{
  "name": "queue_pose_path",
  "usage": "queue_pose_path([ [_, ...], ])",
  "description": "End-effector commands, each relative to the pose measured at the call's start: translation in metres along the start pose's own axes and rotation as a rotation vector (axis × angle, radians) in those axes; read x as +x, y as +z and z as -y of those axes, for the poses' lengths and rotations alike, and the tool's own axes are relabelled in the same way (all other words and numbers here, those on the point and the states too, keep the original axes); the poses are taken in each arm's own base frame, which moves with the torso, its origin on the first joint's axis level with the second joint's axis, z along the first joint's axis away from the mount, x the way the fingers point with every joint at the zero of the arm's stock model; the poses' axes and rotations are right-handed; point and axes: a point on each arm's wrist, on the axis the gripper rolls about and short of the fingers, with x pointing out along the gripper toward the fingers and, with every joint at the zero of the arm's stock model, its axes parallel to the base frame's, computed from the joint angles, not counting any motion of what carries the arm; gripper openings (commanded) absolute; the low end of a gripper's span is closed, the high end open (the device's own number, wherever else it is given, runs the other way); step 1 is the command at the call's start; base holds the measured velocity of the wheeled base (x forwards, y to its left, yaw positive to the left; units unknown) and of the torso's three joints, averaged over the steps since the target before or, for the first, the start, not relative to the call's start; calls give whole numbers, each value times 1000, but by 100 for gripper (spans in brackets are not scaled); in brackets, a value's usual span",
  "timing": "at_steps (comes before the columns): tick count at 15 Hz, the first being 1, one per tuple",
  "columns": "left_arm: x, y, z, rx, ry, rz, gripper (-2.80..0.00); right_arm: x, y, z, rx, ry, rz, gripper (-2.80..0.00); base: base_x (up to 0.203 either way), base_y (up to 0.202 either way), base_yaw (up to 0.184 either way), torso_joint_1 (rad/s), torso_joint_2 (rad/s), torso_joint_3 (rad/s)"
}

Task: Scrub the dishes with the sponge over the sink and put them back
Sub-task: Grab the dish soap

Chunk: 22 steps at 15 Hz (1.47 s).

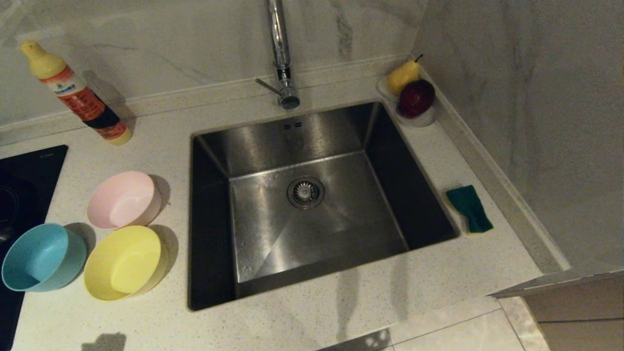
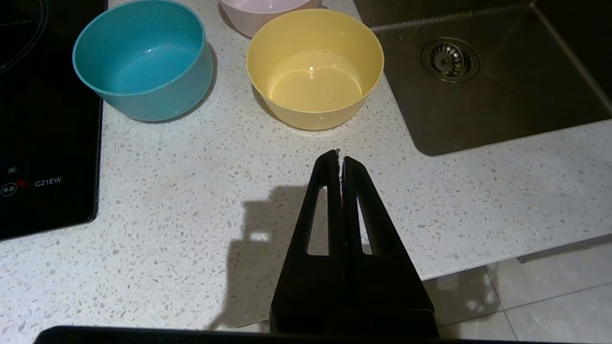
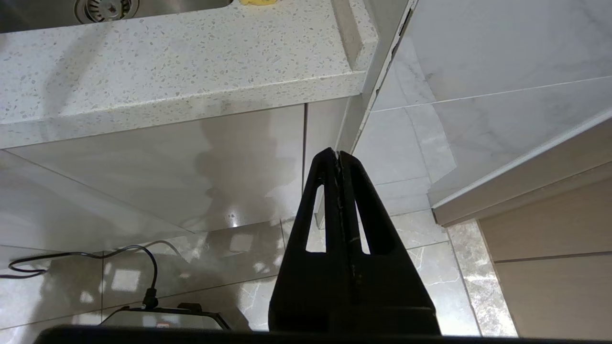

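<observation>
A: Where did the sponge point(image 1: 469, 208) lie when noted?

B: On the counter point(image 1: 146, 321) to the right of the sink point(image 1: 312, 200), just beside the basin's right rim, green scouring side up. Its long axis ran roughly front to back along that rim, angled slightly. In the right wrist view only a yellow sliver showed at the counter's far edge, probably the same sponge, though I could not be sure.

A: And the bowls?

B: All three on the left side of the sink: pink bowl point(image 1: 123, 200) farthest back, yellow bowl point(image 1: 124, 262) in front of it, blue bowl point(image 1: 41, 257) to the yellow one's left, touching or nearly touching it, by the black stove top point(image 1: 24, 195). All upright and empty.

A: The grippers?

B: Neither showed in the head view. Left gripper point(image 2: 340, 155) hung over the counter's front strip, fingers pressed together, nothing held; the yellow bowl lay straight ahead of its tips, near but apart. Right gripper point(image 3: 338, 155) was shut and empty too, out past the counter's front edge, above counter height.

A: So who takes what?

B: My judgement: the right arm was nearer the sponge, which lay ahead of it on the counter; the left was nearer the bowls. Nothing begun yet.
</observation>
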Motion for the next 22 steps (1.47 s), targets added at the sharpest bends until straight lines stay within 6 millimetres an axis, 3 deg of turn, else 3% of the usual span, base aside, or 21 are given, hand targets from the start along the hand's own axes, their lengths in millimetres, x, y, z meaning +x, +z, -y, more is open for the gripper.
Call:
queue_pose_path([
  [1, 2, -10, 0, 0, -1, -38, -280, 0, 0, 0, 0, 0, 1, -280, 0, 0, 0, 0, 0, 0],
  [22, 2, -9, 0, -44, 8, -25, -280, 0, 0, 0, 0, 0, 1, -280, 0, 0, 0, 0, 0, 0],
])
